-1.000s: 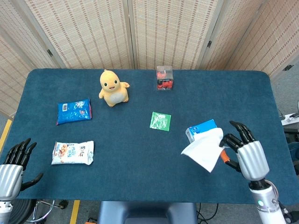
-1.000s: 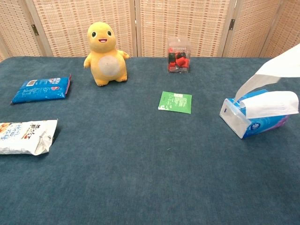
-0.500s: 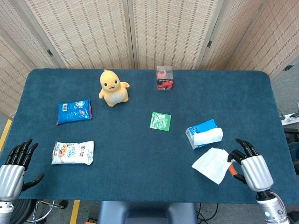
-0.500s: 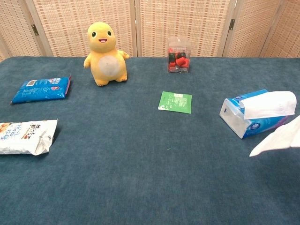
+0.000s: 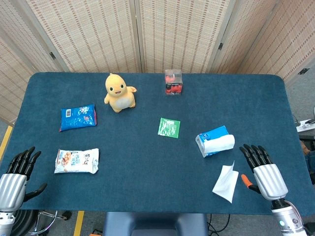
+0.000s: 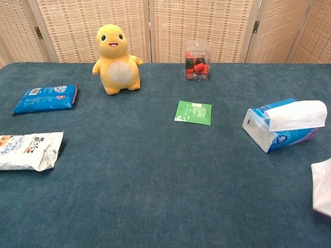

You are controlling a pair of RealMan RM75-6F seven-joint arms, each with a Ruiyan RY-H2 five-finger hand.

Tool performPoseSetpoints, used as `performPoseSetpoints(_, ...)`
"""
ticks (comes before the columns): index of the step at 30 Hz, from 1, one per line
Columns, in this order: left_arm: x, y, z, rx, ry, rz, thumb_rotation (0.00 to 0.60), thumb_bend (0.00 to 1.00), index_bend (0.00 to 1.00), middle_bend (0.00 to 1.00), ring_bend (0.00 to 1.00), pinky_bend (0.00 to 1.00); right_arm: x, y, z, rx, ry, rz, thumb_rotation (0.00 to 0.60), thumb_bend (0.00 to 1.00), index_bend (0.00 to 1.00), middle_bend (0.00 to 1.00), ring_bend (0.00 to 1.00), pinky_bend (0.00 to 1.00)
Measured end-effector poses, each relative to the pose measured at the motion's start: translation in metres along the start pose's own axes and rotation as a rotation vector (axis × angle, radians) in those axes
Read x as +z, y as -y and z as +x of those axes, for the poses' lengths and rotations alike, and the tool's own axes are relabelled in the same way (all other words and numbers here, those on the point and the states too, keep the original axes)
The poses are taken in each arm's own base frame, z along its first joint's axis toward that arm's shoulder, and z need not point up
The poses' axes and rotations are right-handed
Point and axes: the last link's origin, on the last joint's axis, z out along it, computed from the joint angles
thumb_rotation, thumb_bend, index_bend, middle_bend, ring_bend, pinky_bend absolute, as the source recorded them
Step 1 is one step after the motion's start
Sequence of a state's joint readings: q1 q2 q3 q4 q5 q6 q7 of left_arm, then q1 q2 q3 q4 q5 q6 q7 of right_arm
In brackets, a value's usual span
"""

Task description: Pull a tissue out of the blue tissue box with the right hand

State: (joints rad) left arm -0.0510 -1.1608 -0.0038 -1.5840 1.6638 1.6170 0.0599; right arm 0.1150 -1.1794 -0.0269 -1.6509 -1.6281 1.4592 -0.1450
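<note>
The blue tissue box (image 5: 212, 140) (image 6: 274, 133) lies on its side at the table's right, a white tissue sticking out of its opening. A loose white tissue (image 5: 226, 182) (image 6: 321, 187) lies flat on the cloth near the front edge, just left of my right hand (image 5: 263, 170). That hand hovers with fingers spread and holds nothing. My left hand (image 5: 14, 174) hangs off the front left corner, fingers apart and empty. Neither hand shows in the chest view.
A yellow plush toy (image 5: 118, 92), a clear box with red pieces (image 5: 173, 82), a green sachet (image 5: 169, 128), a blue snack pack (image 5: 78, 117) and a white snack bag (image 5: 77, 161) lie spread over the blue table (image 5: 147, 162).
The pulled tissue dropped from the right hand and now lies flat on the table. The right hand opened and drew back slightly to the right. The left hand barely moved.
</note>
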Motion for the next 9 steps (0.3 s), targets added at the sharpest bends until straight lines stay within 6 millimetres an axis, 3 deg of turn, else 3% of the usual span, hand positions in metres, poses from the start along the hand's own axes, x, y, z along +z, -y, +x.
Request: performPoseSetpoints(9, 0.000, 0.000, -0.001, 0.003, 0.003, -0.003, 0.600, 0.25, 0.00, 0.00, 0.00, 0.14, -0.007, -0.001, 0.013, -0.007, -0.050, -0.017, 0.600, 0.22, 0.00, 0.00, 0.00, 0.00)
